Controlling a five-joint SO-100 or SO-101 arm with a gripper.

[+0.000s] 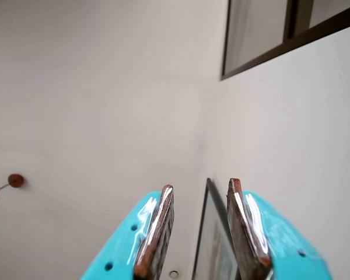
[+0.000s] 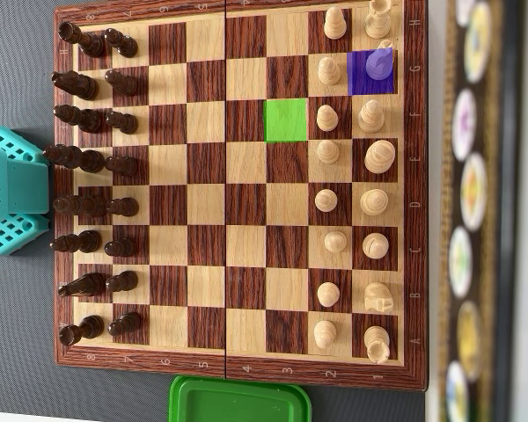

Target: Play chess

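Observation:
The wooden chessboard (image 2: 246,202) fills the overhead view. Dark pieces (image 2: 92,163) stand in two columns along its left side, light pieces (image 2: 352,193) in two columns along its right. One light piece (image 2: 381,60) stands on a square tinted purple (image 2: 363,81) near the top right. A square tinted green (image 2: 285,120) is bare. My gripper (image 1: 201,184) shows only in the wrist view, pointing up at a wall and ceiling. Its teal jaws are open, with nothing between the fingers (image 1: 157,233). The arm's teal base (image 2: 13,191) sits left of the board.
A green lid or tray (image 2: 239,400) lies just below the board. A dark strip with round discs (image 2: 471,193) runs down the right side. The wrist view shows a dark window frame (image 1: 280,35), a framed picture (image 1: 213,239) and a small round knob (image 1: 15,180).

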